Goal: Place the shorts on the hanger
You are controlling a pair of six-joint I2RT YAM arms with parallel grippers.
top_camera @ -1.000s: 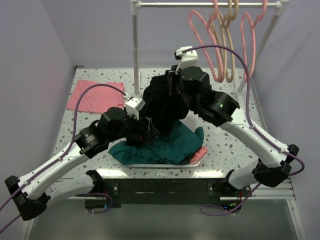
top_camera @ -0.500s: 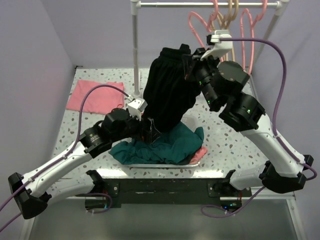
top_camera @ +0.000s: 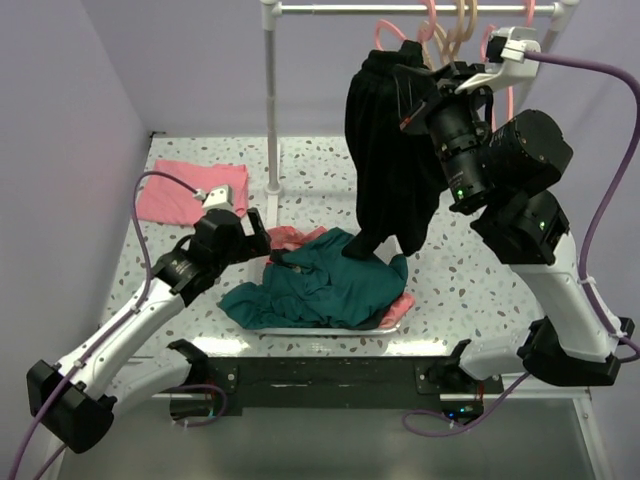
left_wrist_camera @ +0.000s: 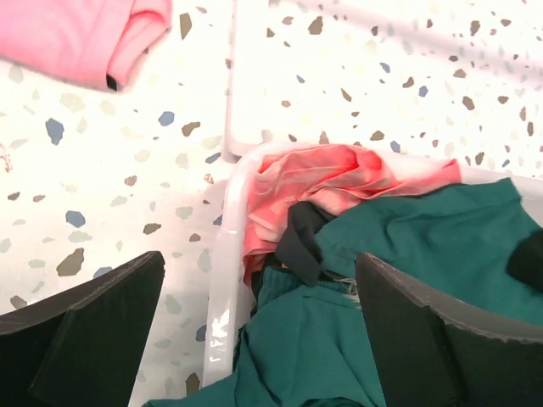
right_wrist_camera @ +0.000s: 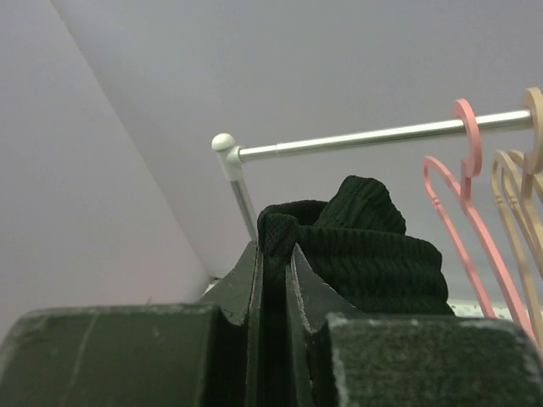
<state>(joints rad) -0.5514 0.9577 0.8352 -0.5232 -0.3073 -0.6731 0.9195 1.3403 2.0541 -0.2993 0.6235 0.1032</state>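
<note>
The black shorts (top_camera: 388,150) hang full length from my right gripper (top_camera: 408,78), which is shut on their ribbed waistband (right_wrist_camera: 373,246) and holds them high by the rail. In the right wrist view the closed fingers (right_wrist_camera: 276,246) pinch a fold of the waistband. A salmon-pink hanger (right_wrist_camera: 462,105) hangs on the rail just right of the shorts, with others alike (top_camera: 495,45) partly hidden behind the arm. My left gripper (top_camera: 262,245) is open and empty, low over the tray's left rim (left_wrist_camera: 222,254).
The tray (top_camera: 300,330) holds a green garment (top_camera: 330,290) and a coral-pink one (left_wrist_camera: 322,182). A pink cloth (top_camera: 185,190) lies at the table's far left. Tan hangers (top_camera: 462,20) hang on the metal rail (top_camera: 340,8), whose post (top_camera: 271,100) stands mid-table.
My right gripper has lifted the black shorts up and to the right, out of the tray to the rail. My left gripper has drawn back to the left, away from the shorts.
</note>
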